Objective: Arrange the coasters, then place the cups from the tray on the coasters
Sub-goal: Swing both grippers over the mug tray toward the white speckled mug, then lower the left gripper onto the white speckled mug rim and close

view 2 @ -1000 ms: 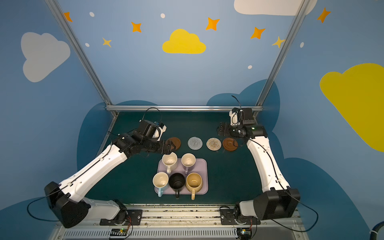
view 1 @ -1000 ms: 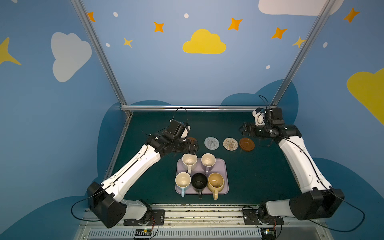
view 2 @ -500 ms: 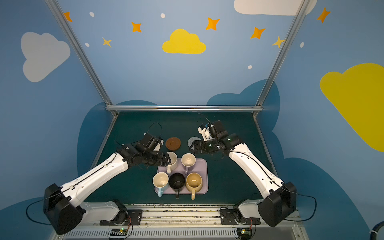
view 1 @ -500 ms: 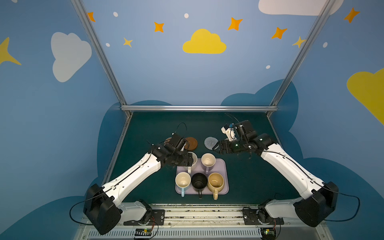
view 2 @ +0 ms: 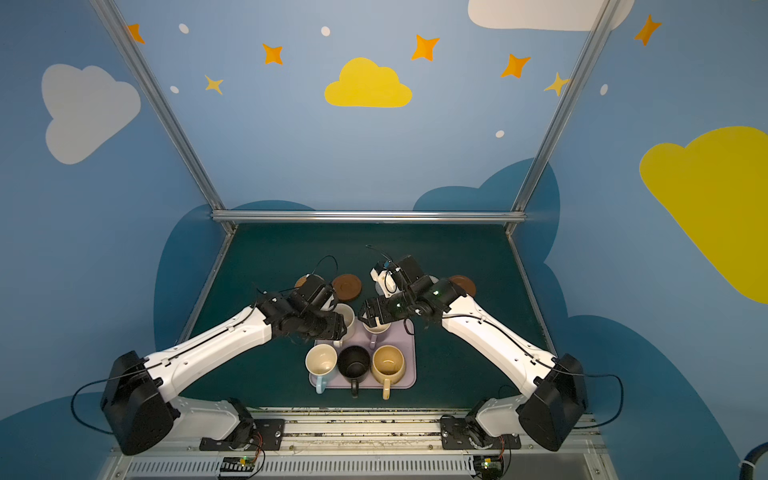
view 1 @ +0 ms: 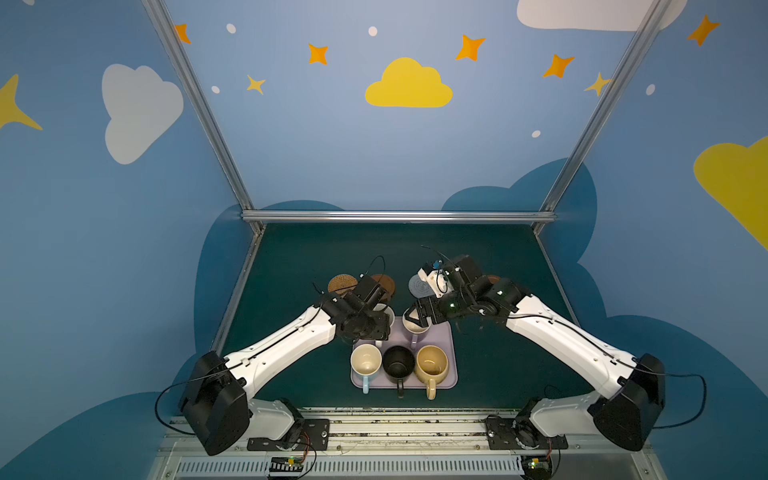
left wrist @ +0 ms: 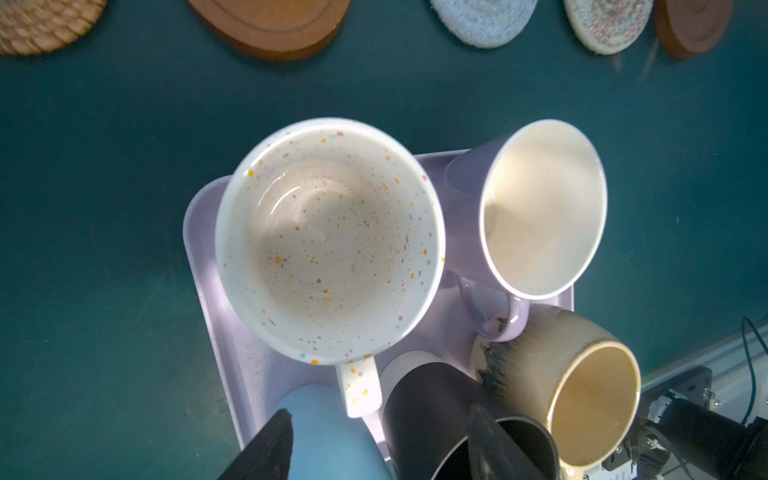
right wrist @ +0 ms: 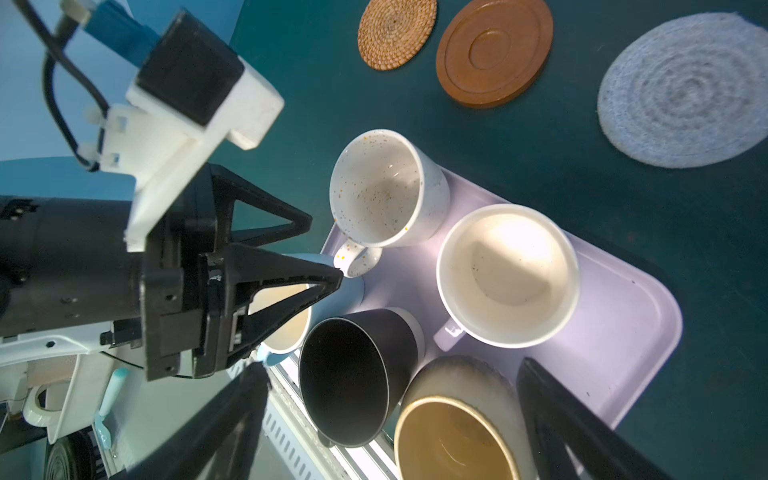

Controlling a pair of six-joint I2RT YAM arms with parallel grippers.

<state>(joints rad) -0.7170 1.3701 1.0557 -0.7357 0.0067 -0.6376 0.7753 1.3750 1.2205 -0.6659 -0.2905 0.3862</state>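
Tray [right wrist: 623, 324] holds five empty cups [view 1: 398, 360]; left hand [left wrist: 380, 413] and right hand [right wrist: 392, 365] both gape.

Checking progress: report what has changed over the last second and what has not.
Both arms swung from the row of flat round coasters to the pale lilac rectangular tray: left tool narrowing at the cream speckled mug's handle, right tool open by the lavender mug. Nothing gripped. All else stayed put.

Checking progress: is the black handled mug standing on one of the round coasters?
No, the black handled mug stands on the pale lilac rectangular tray, between the light blue mug and the mustard-tan mug.
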